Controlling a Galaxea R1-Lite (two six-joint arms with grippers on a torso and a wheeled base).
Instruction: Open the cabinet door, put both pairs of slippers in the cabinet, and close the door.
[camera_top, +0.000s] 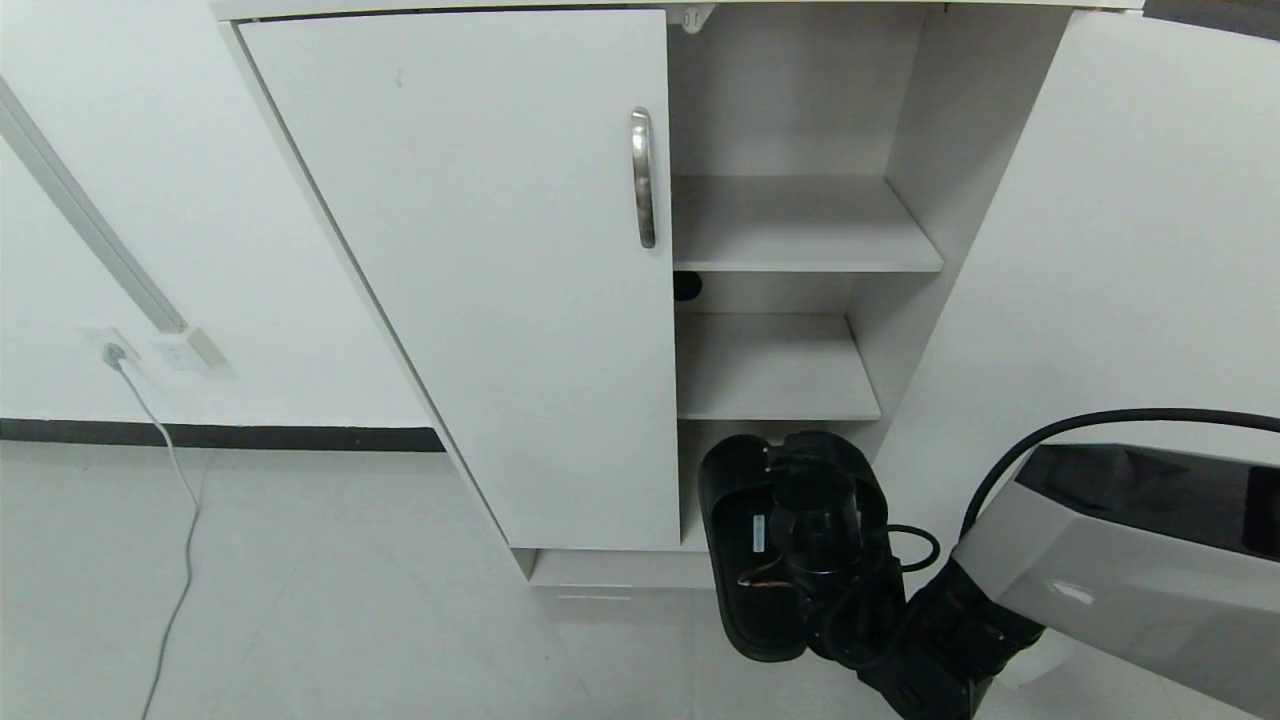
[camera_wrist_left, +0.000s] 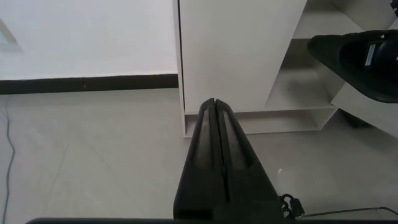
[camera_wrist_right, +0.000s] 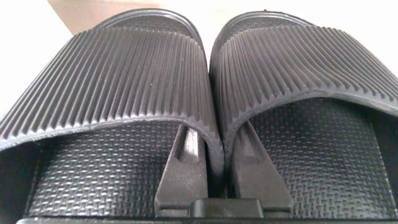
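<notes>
- Now, your right gripper (camera_wrist_right: 216, 143) has its fingers (camera_wrist_right: 185, 158) pinching the inner walls of the slippers (camera_top: 735, 540) together, at the bottom opening of the cabinet (camera_top: 905, 150).
- That thin pinch could let one slipper slide out, or the toes could catch the lowest shelf (camera_top: 770, 370).
- The left gripper (camera_wrist_left: 214, 107), fingers pressed together, hangs over the floor (camera_wrist_left: 93, 155).

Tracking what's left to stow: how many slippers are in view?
2. Both black slippers, one beside the other, are clamped by the right gripper at the bottom compartment of the open cabinet. A dark shape behind the closed door is just a hole in the cabinet's back.
</notes>
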